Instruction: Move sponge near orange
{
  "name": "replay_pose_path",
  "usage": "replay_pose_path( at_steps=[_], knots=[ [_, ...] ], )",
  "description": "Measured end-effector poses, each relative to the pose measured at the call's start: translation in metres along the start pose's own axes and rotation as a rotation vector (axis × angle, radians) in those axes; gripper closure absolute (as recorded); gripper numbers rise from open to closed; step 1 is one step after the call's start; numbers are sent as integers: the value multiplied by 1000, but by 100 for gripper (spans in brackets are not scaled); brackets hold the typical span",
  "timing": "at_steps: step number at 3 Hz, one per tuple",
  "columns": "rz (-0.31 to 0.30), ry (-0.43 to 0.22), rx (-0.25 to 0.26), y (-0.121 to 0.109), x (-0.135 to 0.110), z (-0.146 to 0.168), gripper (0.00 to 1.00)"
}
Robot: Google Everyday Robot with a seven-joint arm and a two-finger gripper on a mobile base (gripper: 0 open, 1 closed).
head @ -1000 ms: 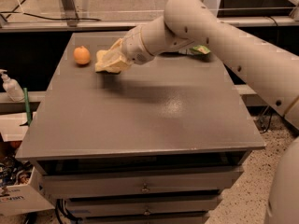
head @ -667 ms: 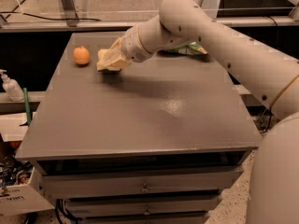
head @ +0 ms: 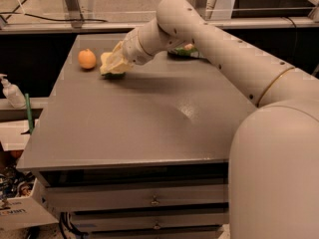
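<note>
The orange sits on the grey table near its far left corner. The pale yellow sponge is just right of the orange, a short gap apart, low over the table top. My gripper reaches in from the right and is shut on the sponge. Its pale fingers blend with the foam and cover much of it. I cannot tell if the sponge touches the table.
A green snack bag lies at the far edge, partly hidden behind my arm. A white pump bottle stands on a lower ledge to the left. Drawers face front under the table.
The gripper and sponge have come down slightly toward the table beside the orange. The orange has not moved.
</note>
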State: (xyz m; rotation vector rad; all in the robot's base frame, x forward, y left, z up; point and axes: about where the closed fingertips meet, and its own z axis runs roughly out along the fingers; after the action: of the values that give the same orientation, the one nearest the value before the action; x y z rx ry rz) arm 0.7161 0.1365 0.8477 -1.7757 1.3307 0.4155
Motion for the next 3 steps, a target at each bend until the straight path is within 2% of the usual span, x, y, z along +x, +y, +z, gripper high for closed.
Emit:
replay_pose_path(
  at_steps=[1, 2, 3],
  knots=[
    [3, -3, -5, -2, 3, 9, 100],
    [16, 0, 0, -4, 6, 12, 82],
    [25, 4, 6, -4, 7, 12, 59]
  ],
)
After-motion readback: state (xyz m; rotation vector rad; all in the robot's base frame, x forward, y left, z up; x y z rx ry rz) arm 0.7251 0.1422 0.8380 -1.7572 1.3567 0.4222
